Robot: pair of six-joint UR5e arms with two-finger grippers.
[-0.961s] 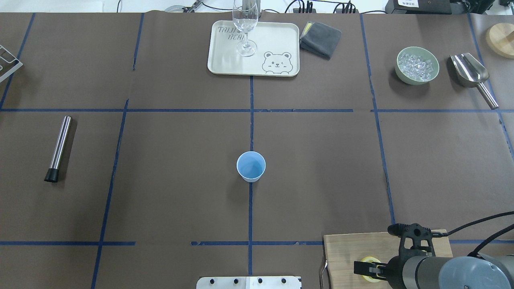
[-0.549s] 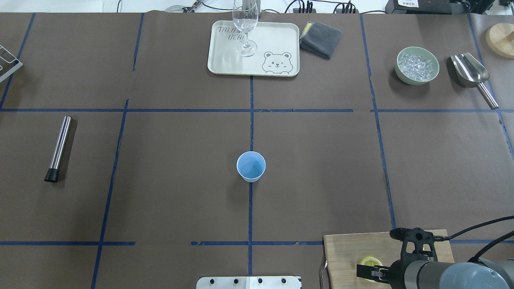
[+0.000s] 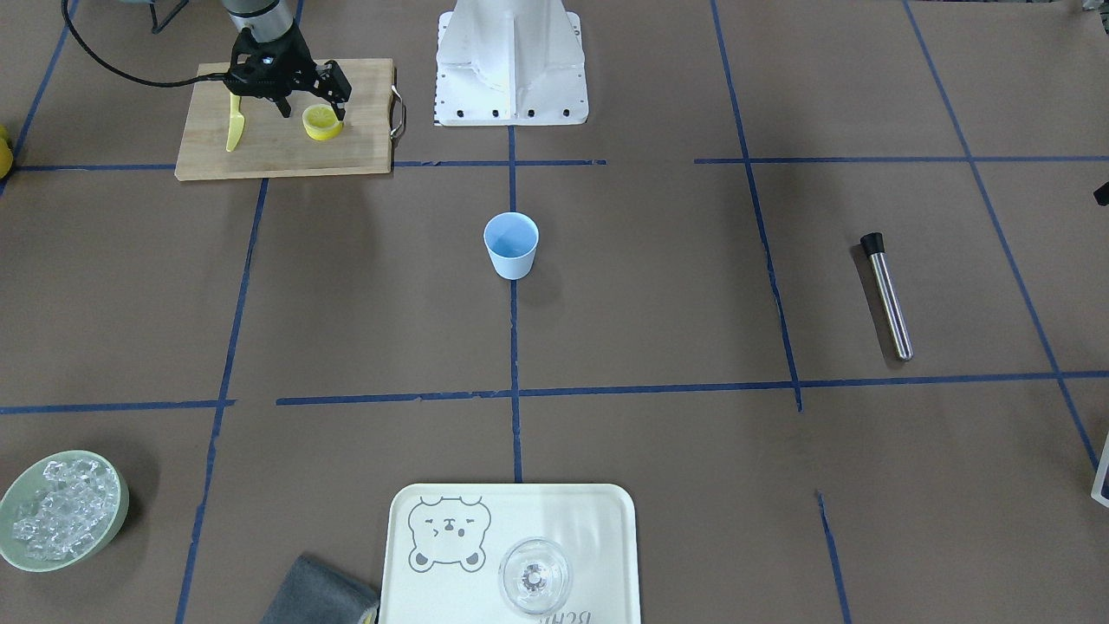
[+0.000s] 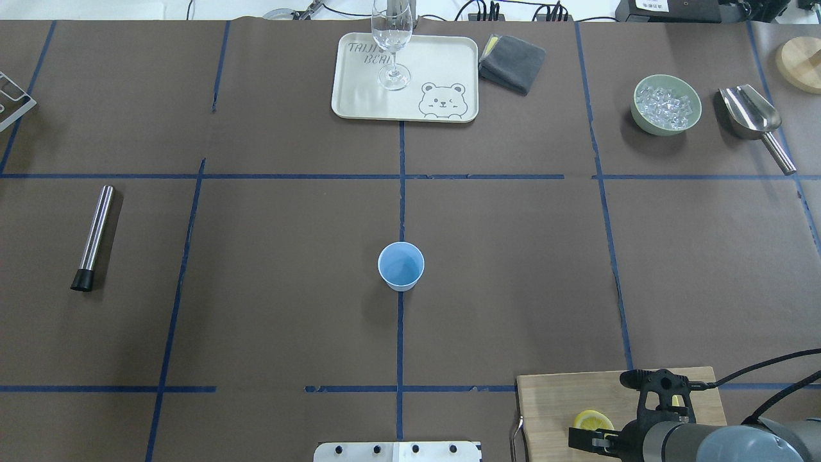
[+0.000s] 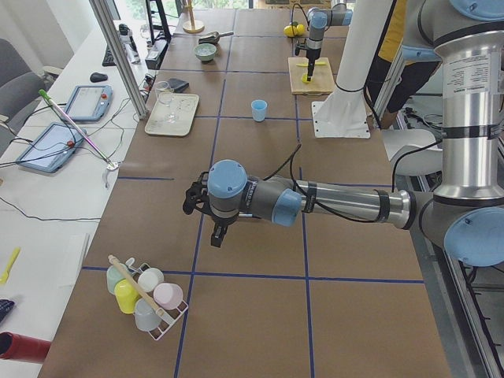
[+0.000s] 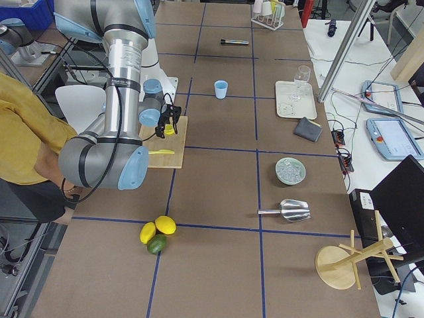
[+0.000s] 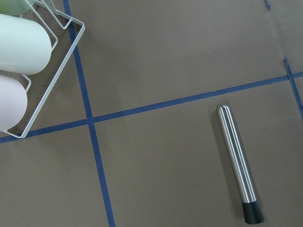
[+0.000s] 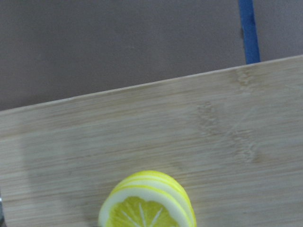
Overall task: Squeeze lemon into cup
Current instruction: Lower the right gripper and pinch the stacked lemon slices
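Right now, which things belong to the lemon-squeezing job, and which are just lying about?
Job: lemon, cup, right gripper (open), cutting board.
Lying about: yellow knife, metal rod, ice bowl, scoop, tray, wine glass, grey cloth.

Brown-papered table [image 4: 288,321] gridded with blue tape [image 4: 288,176], white side bench [image 5: 39,236], grey office chair [image 5: 16,87]
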